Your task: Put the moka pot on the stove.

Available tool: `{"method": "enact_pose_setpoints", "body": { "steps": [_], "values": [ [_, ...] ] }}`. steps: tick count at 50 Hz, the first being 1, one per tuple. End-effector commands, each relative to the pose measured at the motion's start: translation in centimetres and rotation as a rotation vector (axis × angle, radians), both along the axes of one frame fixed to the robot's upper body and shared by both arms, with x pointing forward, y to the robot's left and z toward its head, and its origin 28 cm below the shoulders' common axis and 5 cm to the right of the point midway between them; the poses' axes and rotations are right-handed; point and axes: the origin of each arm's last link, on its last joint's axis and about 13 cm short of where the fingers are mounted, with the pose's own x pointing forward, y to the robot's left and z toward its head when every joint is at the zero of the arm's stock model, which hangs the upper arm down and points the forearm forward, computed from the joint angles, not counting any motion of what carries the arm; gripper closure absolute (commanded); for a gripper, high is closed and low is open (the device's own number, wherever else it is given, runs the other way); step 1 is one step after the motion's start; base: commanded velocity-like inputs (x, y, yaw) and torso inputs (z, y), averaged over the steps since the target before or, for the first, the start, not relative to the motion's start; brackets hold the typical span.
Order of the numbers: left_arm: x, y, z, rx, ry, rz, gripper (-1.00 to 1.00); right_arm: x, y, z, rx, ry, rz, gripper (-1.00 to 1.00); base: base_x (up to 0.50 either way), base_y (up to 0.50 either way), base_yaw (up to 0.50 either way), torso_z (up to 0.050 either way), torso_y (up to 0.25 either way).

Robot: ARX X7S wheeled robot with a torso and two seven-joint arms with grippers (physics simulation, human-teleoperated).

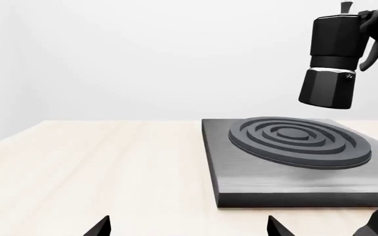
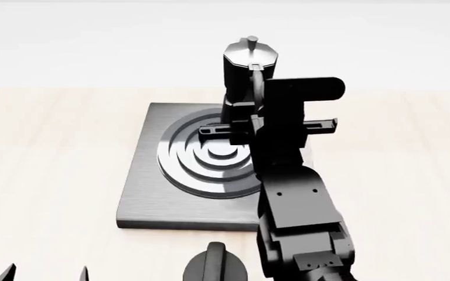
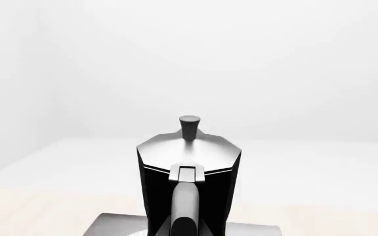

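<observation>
Moka pot (image 1: 331, 61): We see it lifted clear of everything, hanging in the air above the far part of the stove, tilted slightly off upright in the left wrist view. Its glossy black faceted body, silver lid and small knob show plainly in the right wrist view (image 3: 187, 169), with the curved handle running toward that camera.

Stove (image 1: 274, 172): A flat brushed-grey square plate lying on the pale wooden table (image 1: 90, 167), with a raised burner of concentric rings (image 1: 299, 141) at its centre. Nothing rests on the burner; a clear gap of air lies between it and the pot's base.

Right gripper (image 2: 253, 93): We find it at the pot's handle, in front of the pot as the head view shows it, the arm reaching out over the stove. It carries the pot by that handle; the jaws are closed around it, though the fingers themselves are mostly hidden.

Left gripper (image 1: 187, 227): Only two dark fingertips (image 1: 100, 227) show at the edge of its own wrist view, set wide apart with nothing between them, low over the table and well short of the stove.

Black knob (image 2: 214, 264): A dark round shape at the near edge of the head view, just in front of the stove.
</observation>
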Motion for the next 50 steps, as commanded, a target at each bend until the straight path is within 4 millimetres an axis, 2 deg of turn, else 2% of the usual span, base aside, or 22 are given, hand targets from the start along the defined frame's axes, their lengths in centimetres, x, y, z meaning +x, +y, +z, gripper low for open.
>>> {"method": "enact_pose_setpoints", "body": {
  "steps": [1, 50],
  "values": [
    [-0.3, 0.0, 0.7, -0.013, -0.028, -0.019, -1.00, 0.0, 0.3, 0.1, -0.023, -0.002, 0.013, 1.00, 0.00, 0.00, 0.00, 0.000, 0.000],
    [-0.6, 0.2, 0.9, -0.017, -0.034, -0.019, -1.00, -0.5, 1.2, -1.1, -0.011, 0.032, 0.076, 1.00, 0.00, 0.00, 0.00, 0.000, 0.001]
  ]
}}
